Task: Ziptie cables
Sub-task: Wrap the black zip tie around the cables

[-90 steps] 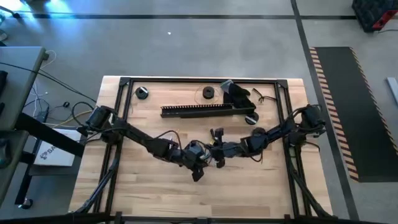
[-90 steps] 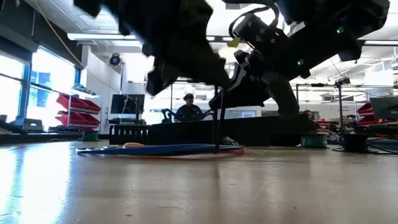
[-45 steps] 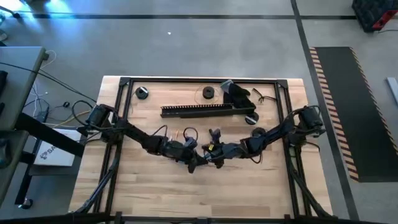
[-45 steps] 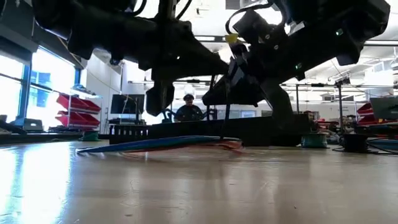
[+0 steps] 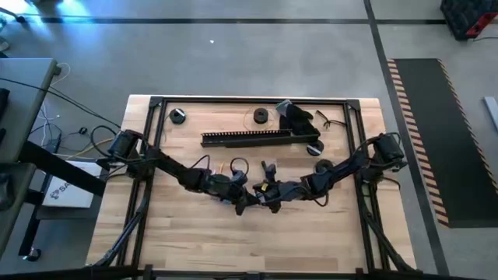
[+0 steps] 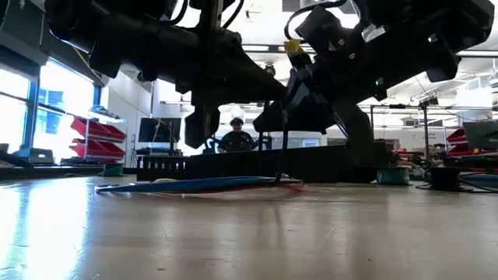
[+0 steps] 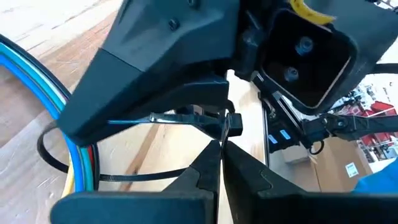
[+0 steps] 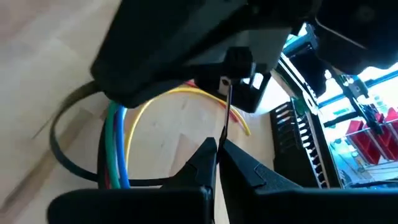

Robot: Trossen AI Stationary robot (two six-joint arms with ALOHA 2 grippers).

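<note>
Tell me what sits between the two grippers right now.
In the left wrist view, only the ziptie spans from the left gripper to the right gripper, looped round the cables.

Materials and finishes
Tabletop [image 5: 187,233]: pale planked wood, low sheen. Cables [image 8: 118,155]: smooth glossy plastic sheathing. Ziptie [image 7: 155,171]: thin dark plastic. Duct [image 5: 249,138]: matt black plastic.

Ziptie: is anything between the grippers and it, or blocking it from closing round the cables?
Nothing visible. Left gripper and right gripper both pinch the ziptie near its head, and its band already loops round the cables on the table.
</note>
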